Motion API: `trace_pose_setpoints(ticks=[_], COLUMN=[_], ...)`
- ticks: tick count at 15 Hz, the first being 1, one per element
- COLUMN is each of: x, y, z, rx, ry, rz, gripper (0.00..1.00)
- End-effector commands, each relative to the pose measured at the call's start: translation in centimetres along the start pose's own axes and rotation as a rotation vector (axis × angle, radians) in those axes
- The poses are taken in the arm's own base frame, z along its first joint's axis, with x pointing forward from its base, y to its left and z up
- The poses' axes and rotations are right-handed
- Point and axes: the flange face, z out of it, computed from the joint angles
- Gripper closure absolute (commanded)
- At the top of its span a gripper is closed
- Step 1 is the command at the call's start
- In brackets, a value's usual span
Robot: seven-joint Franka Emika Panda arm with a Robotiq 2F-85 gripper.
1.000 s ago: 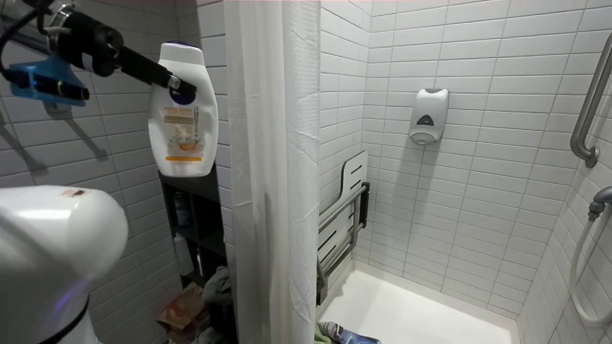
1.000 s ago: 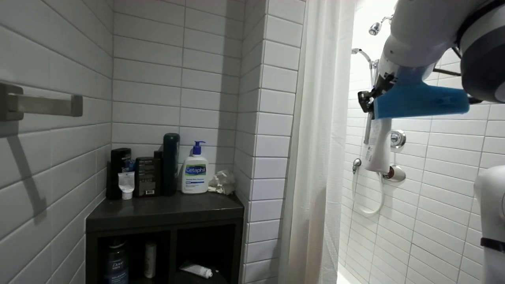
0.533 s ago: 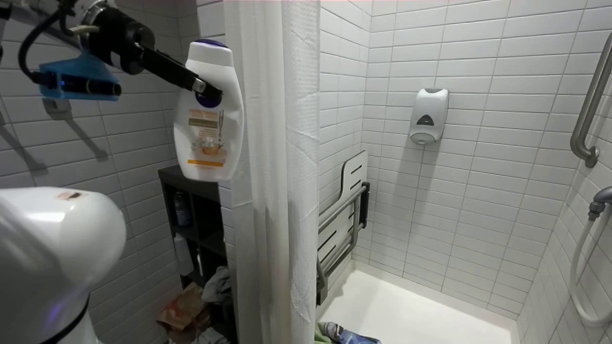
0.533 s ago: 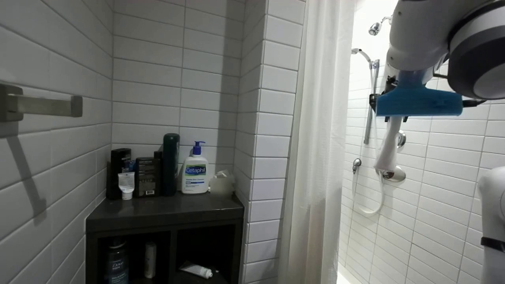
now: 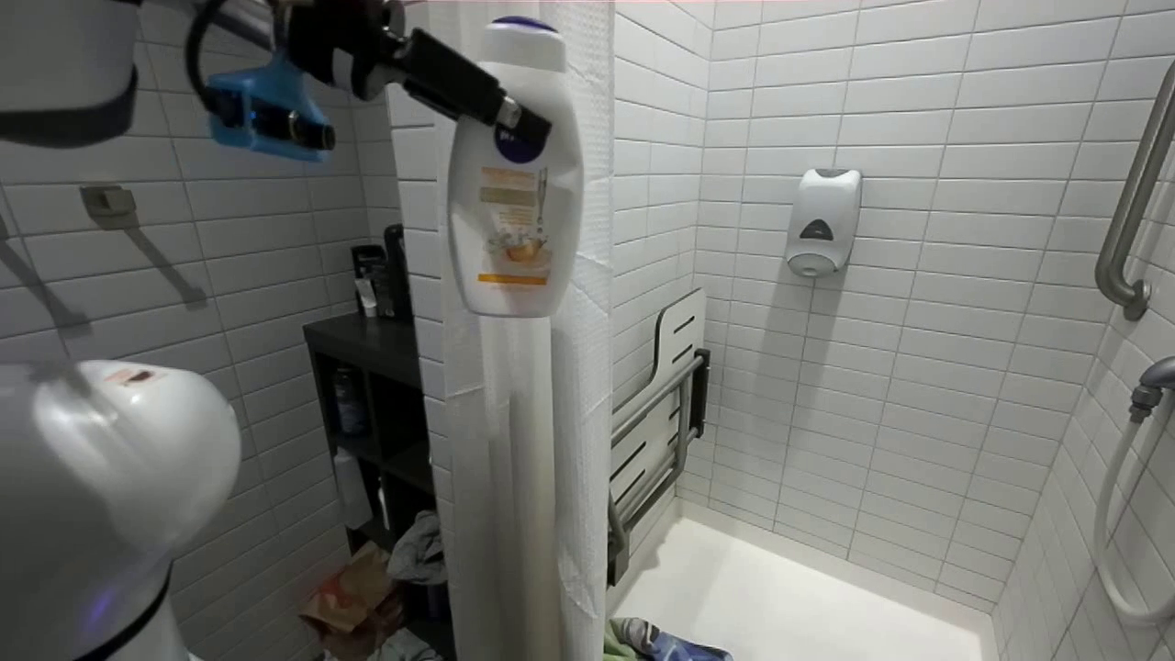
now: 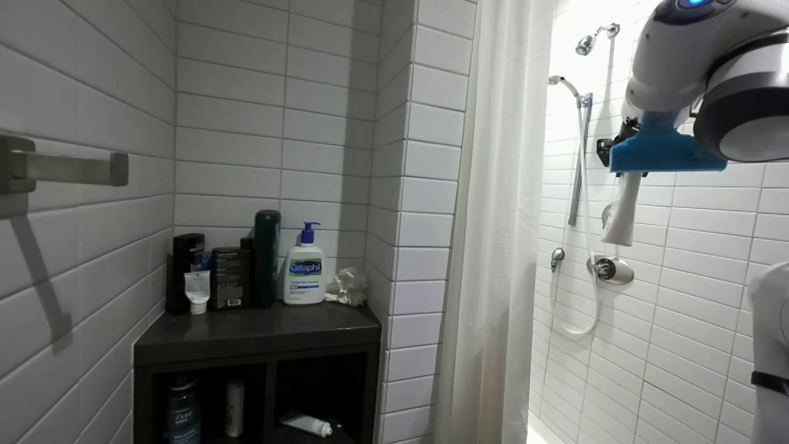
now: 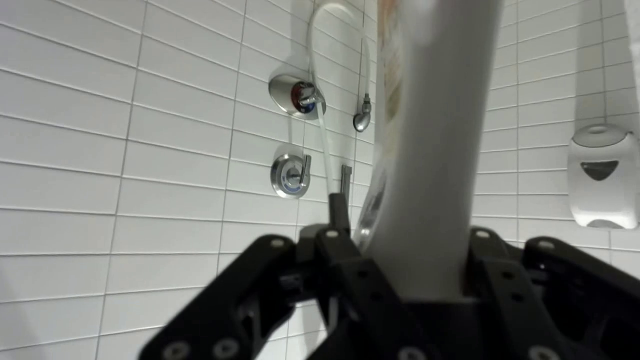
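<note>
A white bottle (image 5: 514,216) with a dark blue cap and an orange-striped label hangs upright in the air, cap up. My gripper (image 5: 528,127) is shut on its upper part, below the cap, one finger across the dark blue logo. The far finger is hidden behind the bottle. In the wrist view the bottle (image 7: 430,150) stands between the black fingers, the gripper (image 7: 407,245) touching both its sides. The bottle also shows side-on in an exterior view (image 6: 624,209), below the blue camera mount (image 6: 669,151).
A white shower curtain (image 5: 500,441) hangs behind the bottle. A dark shelf (image 6: 259,333) bears several bottles, among them a Cetaphil pump bottle (image 6: 305,271). A soap dispenser (image 5: 823,220), folded shower seat (image 5: 656,413), grab bar (image 5: 1134,184) and shower valve (image 7: 290,175) are on the tiled walls.
In an exterior view the arm and held bottle have moved right and then up, now before the curtain, uncovering the shelf top. The grip looks the same.
</note>
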Motion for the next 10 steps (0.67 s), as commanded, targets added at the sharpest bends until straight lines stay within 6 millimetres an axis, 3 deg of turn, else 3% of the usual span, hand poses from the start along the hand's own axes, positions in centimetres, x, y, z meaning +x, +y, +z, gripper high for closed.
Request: trace_pose_setpoints(ticks=[1, 7, 10], x=[4.3, 12.0, 15.6], y=[5.0, 11.5, 13.4], z=[4.1, 13.3, 15.8], rx=[0.096, 0.301, 0.397], ry=[0.064, 0.038, 0.005], rz=[-0.079, -0.121, -0.137], gripper=[0.84, 0.84, 0.84])
